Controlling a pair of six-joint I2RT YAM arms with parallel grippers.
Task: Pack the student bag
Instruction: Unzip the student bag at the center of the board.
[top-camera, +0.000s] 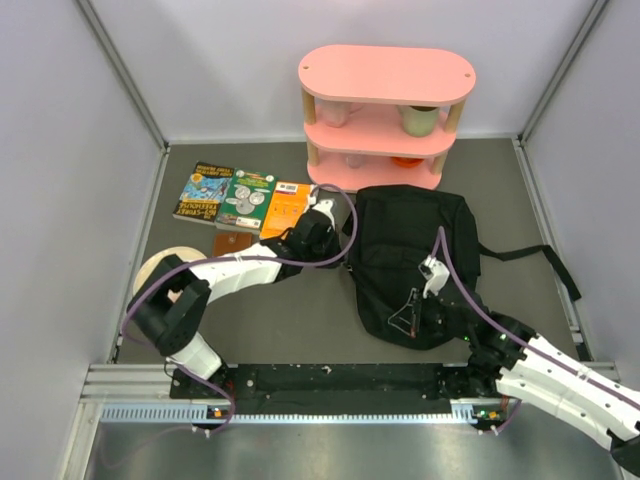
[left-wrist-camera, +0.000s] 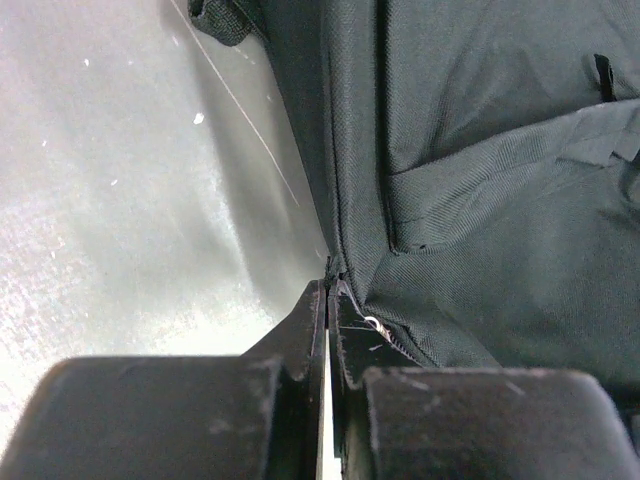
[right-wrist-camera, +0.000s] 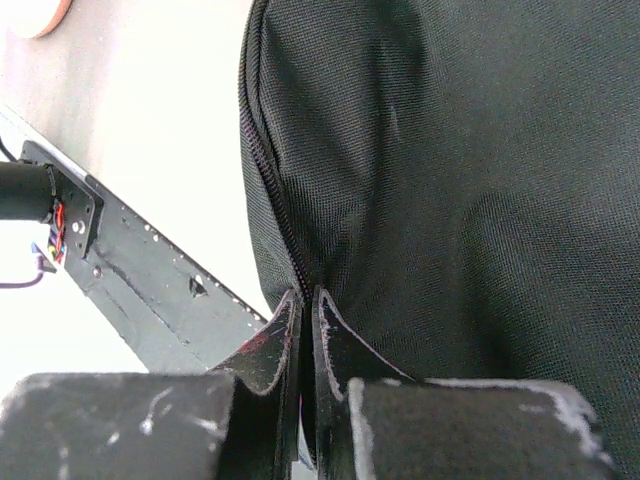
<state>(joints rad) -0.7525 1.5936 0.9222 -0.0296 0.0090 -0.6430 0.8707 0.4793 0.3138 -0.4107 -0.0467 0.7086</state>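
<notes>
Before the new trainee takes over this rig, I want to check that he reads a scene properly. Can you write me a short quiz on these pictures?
1. True or false: the left gripper and the right gripper are both shut at the zipper seam of the student bag.
2. The three books lie: A) inside the bag; B) on the table, left of the bag; C) in the right gripper.
3. Fill in: the shelf behind the bag is coloured ___.
Key: 1 true; 2 B; 3 pink.
</notes>
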